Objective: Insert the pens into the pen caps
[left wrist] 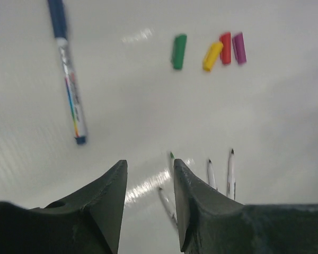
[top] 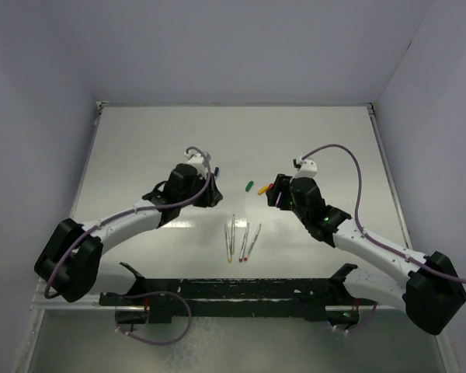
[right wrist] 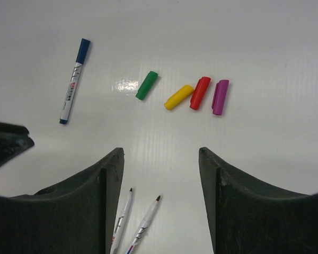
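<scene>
Four uncapped whitish pens [top: 243, 239] lie side by side near the table's middle; they also show in the left wrist view [left wrist: 231, 172] and two in the right wrist view [right wrist: 146, 218]. A fifth pen [left wrist: 70, 90] wears the blue cap [right wrist: 83, 48]. Green cap [right wrist: 146, 85], yellow cap [right wrist: 178, 97], red cap [right wrist: 200, 93] and purple cap [right wrist: 220, 97] lie loose in a row. In the top view the green cap [top: 248, 186] and yellow cap [top: 262, 188] lie between the grippers. My left gripper [left wrist: 148, 166] and right gripper [right wrist: 160, 151] are both open and empty, above the table.
The white table [top: 233, 140] has grey walls at the back and both sides. A black frame [top: 233, 291] runs along the near edge by the arm bases. The blue-capped pen [top: 216, 171] lies just beyond the left gripper [top: 212, 193].
</scene>
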`<state>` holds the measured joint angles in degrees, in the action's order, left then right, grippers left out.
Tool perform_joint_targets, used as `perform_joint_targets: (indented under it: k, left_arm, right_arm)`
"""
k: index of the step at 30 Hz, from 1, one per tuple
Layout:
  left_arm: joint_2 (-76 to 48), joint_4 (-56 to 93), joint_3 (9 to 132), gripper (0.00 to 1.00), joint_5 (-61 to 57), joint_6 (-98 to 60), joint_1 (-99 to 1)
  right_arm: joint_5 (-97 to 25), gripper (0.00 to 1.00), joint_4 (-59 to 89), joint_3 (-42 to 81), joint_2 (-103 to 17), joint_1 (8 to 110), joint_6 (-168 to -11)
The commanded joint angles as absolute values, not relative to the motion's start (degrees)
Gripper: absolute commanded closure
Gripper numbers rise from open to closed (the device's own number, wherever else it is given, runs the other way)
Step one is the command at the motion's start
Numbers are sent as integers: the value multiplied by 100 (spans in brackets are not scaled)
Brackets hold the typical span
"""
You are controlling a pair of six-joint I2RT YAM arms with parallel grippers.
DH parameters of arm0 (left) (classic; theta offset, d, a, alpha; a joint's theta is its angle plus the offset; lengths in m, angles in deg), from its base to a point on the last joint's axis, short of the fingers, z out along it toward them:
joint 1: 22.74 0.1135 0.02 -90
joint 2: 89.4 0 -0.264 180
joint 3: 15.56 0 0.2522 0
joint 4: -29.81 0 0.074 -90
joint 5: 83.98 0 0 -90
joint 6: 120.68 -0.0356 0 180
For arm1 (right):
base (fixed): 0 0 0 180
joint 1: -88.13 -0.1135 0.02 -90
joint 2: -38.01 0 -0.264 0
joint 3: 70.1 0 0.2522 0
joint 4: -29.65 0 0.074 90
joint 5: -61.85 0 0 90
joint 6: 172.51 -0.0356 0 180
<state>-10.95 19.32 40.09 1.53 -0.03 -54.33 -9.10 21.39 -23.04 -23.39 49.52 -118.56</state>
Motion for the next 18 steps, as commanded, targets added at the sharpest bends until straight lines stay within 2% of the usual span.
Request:
perform_joint_targets:
  k: [1,9,18]
  left_arm:
    - [-1435,1623,3418,56,496,377,-6080]
    - [-1740,1134,3190,52,974,721,-6762]
    - [-1303,1081,3428,51,1294,857,-7337]
  right_arm:
    - [-707,40,2306,-2204,-2224,4950,-11986]
    - [-822,40,2411,-2310,-2118,4954,-12091]
    - [-856,40,2408,-2388,-1993,4948,-12102]
